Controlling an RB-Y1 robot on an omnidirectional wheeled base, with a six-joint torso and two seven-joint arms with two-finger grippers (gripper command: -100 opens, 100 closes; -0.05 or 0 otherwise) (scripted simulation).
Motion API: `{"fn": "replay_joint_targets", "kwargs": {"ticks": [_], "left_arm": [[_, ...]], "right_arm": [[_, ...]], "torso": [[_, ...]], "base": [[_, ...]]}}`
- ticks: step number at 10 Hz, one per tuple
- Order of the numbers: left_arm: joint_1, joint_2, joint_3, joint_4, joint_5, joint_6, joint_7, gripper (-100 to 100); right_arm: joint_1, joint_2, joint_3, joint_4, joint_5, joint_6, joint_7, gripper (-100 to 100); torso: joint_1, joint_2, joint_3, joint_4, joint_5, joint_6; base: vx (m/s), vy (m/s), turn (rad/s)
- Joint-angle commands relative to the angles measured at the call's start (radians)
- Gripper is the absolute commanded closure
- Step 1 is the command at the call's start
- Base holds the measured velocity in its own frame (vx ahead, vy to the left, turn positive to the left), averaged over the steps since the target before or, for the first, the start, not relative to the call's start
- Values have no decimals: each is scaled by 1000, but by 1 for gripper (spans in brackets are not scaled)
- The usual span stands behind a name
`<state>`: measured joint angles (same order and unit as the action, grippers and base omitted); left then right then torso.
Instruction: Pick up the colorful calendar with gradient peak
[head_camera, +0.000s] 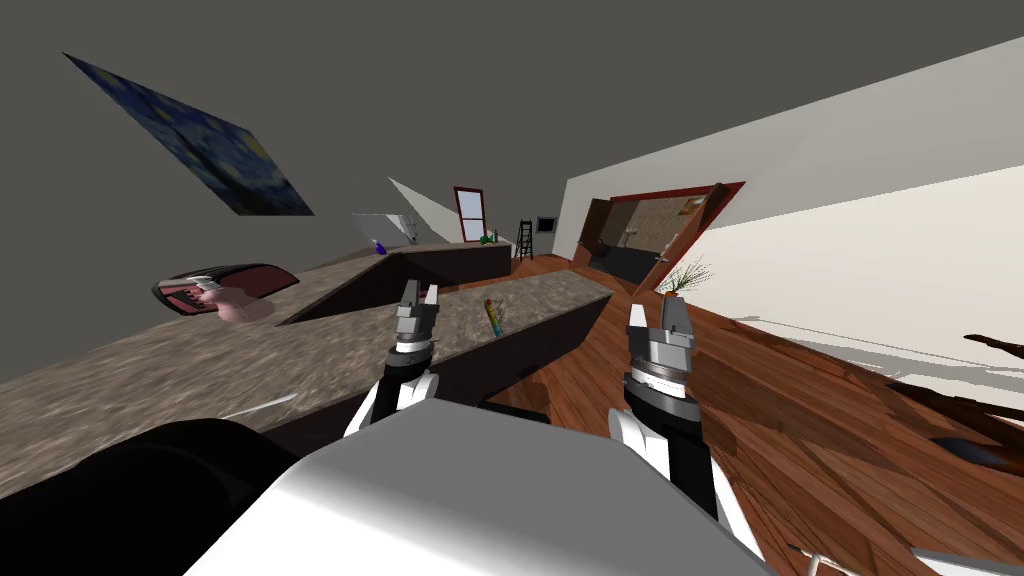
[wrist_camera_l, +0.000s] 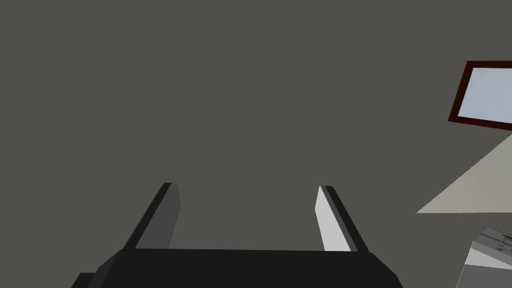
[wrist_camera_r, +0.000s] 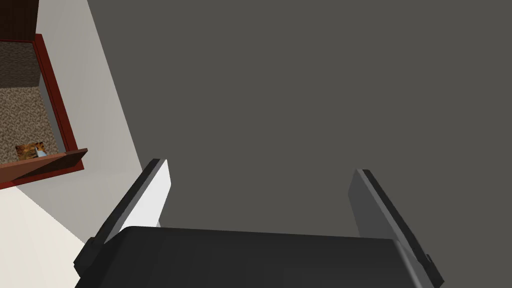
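- Head view: a long table (head_camera: 150, 360) with a speckled brown top runs from the near left toward the far wall. The picture is not rolled; the slant is from the camera's wide angle.
- Calendar (head_camera: 493, 316): small and thin, striped in orange, yellow, green and blue. It stands on the table's far stretch, close to the edge that faces the wooden floor (head_camera: 800, 420). Its upper outline is too small to read.
- Left gripper (head_camera: 419, 297): raised over the table, nearer to me than the calendar and to its left. It is apart from the calendar, not touching.
- Left wrist view: the fingers (wrist_camera_l: 332, 225) stand spread, about a third of the picture's width apart.
- Right gripper (head_camera: 657, 310): raised over the floor, off the table's edge, to the right of the calendar and well apart from it. From the head camera, the calendar sits between the two grippers and a little beyond them.
- Right wrist view: the fingers (wrist_camera_r: 152, 195) are spread wide.
- Also on the table: a dark red object (head_camera: 225, 287) with a pink piece at its front, far to the left and well apart from the calendar. A small purple bottle (head_camera: 379, 246) stands on the far section.
- Room: a dark blue painting (head_camera: 190, 150) hangs on the grey wall at left. A potted plant (head_camera: 686, 275) stands on the floor beside a red-brown doorway (head_camera: 650, 235).
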<state>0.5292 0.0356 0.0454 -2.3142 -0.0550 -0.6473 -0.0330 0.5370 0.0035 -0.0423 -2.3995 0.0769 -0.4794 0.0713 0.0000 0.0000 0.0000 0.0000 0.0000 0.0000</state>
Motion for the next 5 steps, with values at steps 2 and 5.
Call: {"fn": "replay_joint_targets", "kwargs": {"ticks": [2, 5], "left_arm": [[-10, 53, -3, -11, 4, 43, -24, -100], [-26, 116, -7, -23, 12, 117, -60, -100]], "right_arm": [[0, 0, 0, 0, 0, 0, 0, 0], [0, 0, 0, 0, 0, 0, 0, 0]], "torso": [[0, 0, 0, 0, 0, 0], [0, 1, 0, 0, 0, 0]], "base": [[-9, -4, -57], [-14, -3, -56]]}}
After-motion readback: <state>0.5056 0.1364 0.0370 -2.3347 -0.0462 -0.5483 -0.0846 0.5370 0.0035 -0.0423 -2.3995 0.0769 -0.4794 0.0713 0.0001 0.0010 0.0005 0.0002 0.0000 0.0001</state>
